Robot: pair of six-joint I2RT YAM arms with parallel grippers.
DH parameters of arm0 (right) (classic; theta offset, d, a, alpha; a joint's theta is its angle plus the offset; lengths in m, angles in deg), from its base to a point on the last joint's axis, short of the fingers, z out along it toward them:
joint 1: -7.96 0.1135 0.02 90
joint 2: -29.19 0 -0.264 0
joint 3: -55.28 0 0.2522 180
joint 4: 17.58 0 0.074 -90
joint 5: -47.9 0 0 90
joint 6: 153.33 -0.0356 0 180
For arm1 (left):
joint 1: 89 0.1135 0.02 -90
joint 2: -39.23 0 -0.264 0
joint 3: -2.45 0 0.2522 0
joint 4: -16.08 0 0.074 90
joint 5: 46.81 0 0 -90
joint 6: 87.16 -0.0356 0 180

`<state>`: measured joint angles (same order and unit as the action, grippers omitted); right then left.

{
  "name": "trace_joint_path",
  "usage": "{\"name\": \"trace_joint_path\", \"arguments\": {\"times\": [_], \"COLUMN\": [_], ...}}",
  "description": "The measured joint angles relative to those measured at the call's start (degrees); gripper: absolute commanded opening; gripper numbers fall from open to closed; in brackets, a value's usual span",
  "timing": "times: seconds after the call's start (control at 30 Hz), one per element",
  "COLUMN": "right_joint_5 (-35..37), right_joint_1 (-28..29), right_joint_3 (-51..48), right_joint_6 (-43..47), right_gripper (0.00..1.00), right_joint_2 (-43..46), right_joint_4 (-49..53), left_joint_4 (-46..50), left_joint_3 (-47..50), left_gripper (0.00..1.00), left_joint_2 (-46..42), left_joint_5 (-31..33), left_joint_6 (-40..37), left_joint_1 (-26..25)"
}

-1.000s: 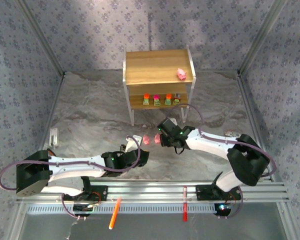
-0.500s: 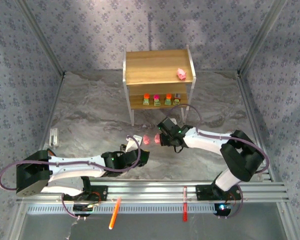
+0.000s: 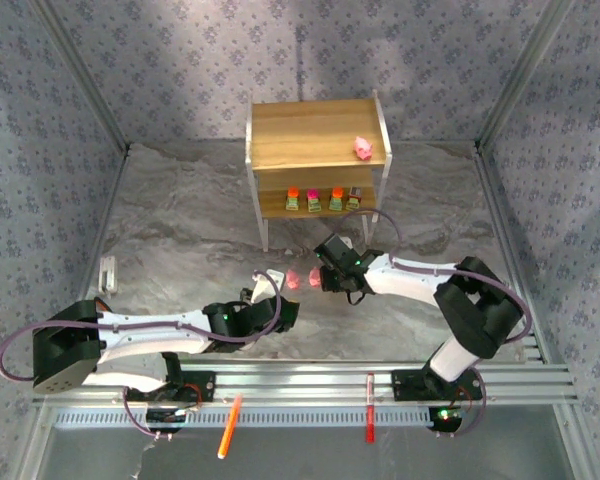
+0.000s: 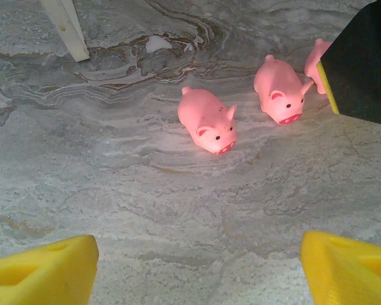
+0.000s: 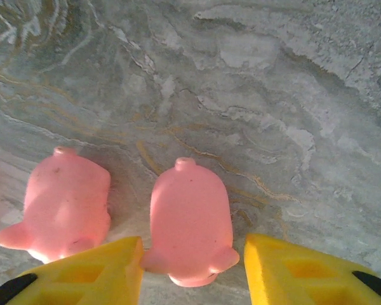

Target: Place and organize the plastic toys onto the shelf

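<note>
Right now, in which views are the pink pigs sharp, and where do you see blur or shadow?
Left wrist: the centre pig is sharp and evenly lit; the yellow fingertips below look softer. Right wrist: the nearest pig is soft, with shadow at its left. Top external: the shelf is clear, its lower board shaded.

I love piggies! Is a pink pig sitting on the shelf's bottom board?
No, the lower board holds four blocky toys; one pink pig sits on the top board.

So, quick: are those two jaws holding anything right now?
Left gripper: open, holding nothing.
Right gripper: open, jaws either side of a pink pig, not clamped on it yet.
</note>
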<state>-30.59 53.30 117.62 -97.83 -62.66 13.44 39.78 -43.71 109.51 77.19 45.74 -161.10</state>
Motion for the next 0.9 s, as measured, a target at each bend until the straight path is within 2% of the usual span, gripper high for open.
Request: {"name": "trace_joint_path", "arguments": {"times": [0.27, 0.67, 0.9], "right_joint_5": [-0.22, -0.24, -0.22], "right_joint_1": [-0.22, -0.50, -0.59], "right_joint_3": [0.02, 0.48, 0.87], "right_joint_6": [0.44, 0.87, 1.20], "right_gripper": [0.41, 0.40, 0.33], "right_joint_2": [-1.09, -1.68, -1.86], "right_joint_4": [-0.42, -0.87, -0.85], "left_joint_4": [-1.64, -5.55, -6.14], "left_joint_3": [0.00, 1.01, 1.20], "left_gripper": [0.83, 0.83, 0.83], "left_joint_2": [0.00, 0.00, 0.00], "left_joint_5": [-0.81, -4.57, -5.14], "left_joint_6": [-0.90, -3.43, -3.45], "left_joint_1": [0.00, 0.00, 0.00]}}
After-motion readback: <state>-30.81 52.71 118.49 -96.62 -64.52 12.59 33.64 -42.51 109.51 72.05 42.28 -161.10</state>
